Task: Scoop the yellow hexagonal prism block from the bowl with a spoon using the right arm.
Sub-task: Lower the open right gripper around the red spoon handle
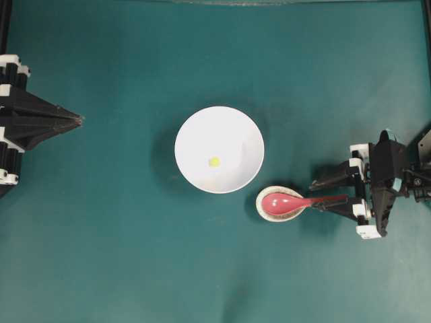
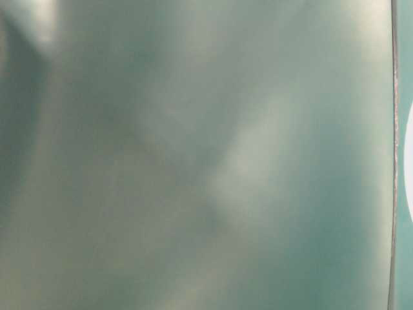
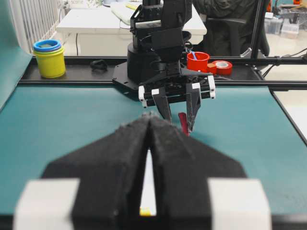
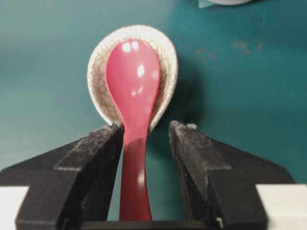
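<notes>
Black padded fingers [image 4: 103,158] of the right gripper [image 4: 146,132] fill the foreground of the right wrist view, spread wide with the handle of the red-pink spoon [image 4: 133,96] running between them; the handle sits close against one pad with a clear gap to the other, and whether it touches cannot be told. Nothing is pinched yet. The spoon's oval scoop rests in the speckled cream spoon rest [image 4: 98,91].

A clean pickup seems to call for centring the jaws on the handle before closing, so the spoon is not pushed sideways off the rest, and for gripping well back from the scoop.

Seen from overhead, the right gripper reaches toward the spoon rest from the side away from the white bowl [image 1: 195,131]. That bowl stands just beside the spoon rest, the yellow hexagonal prism block [image 1: 214,161] lying inside it. The left gripper [image 1: 79,120], fingers pressed together, waits well apart from the bowl on its far side
</notes>
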